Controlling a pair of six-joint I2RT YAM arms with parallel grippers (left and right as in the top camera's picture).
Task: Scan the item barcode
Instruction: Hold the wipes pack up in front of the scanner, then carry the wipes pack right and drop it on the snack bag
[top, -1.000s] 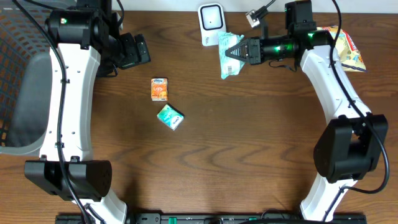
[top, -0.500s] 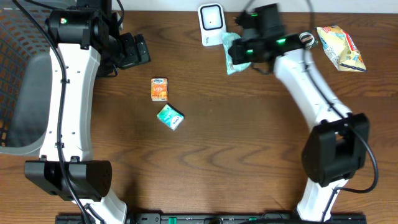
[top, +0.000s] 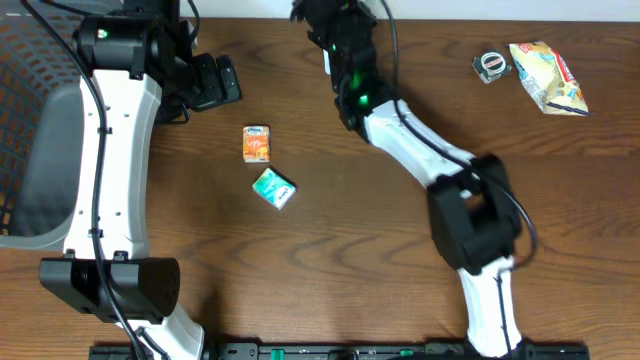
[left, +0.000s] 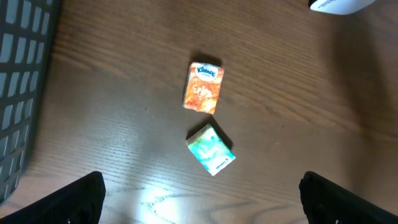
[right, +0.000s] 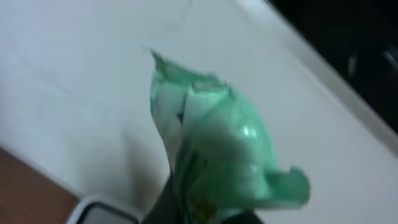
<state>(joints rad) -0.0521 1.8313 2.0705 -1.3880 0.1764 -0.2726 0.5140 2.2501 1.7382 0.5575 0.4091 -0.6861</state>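
Right wrist view: my right fingers (right: 166, 208) are clamped on the green packet (right: 217, 155), which rises just beyond their tips. It is blurred and no barcode shows. Below-left of them is a grey corner, probably the scanner (right: 99, 213). I should turn the printed face toward its window, then hold steady. My left fingers (left: 68, 202) stand wide apart and empty above the table (left: 124, 93).
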